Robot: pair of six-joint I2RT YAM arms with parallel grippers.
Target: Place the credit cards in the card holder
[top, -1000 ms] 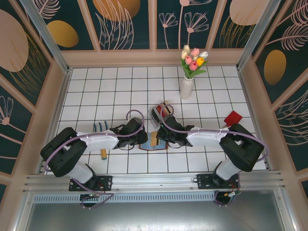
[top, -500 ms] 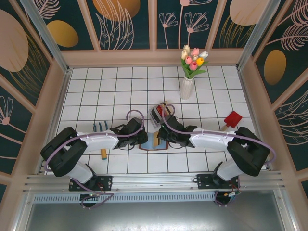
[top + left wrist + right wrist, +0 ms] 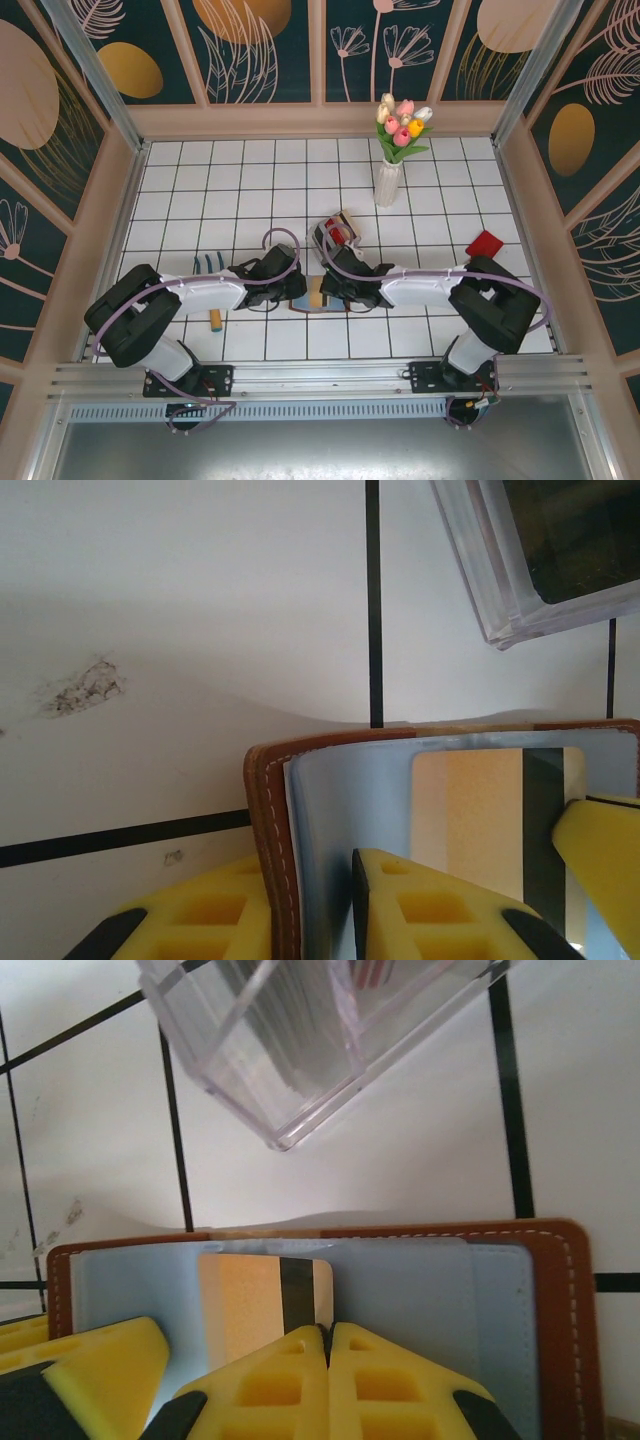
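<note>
Now at the card holder: the card holder [image 3: 430,1290] lies open on the white tiled table [image 3: 420,1160], near its middle, grey pockets up. Both arms meet over it.
Right gripper: the right gripper [image 3: 327,1345] has its yellow fingers pressed together on the right edge of one credit card [image 3: 250,1300], so it is grasping this card.
Left gripper: the left gripper [image 3: 300,885] straddles the left brown edge of the card holder, one finger outside and one on the grey lining. I think it steadies the holder.
Credit card: orange-yellow with a dark stripe, lying flat on the grey lining in the left half.
Long axis: the stripe runs from near to far beside the right jaws, so the long side points toward the far edge of the holder.
Key relation: the card lies to the left of the right jaws. I judge the next push goes to the left, across the stripe. The slot mouth I cannot tell.
Nearer arm: the right one, as it already has the card.
Clear box: the clear box [image 3: 270,1050] stands just beyond the far edge, not touching. What is inside is blurred.
</note>
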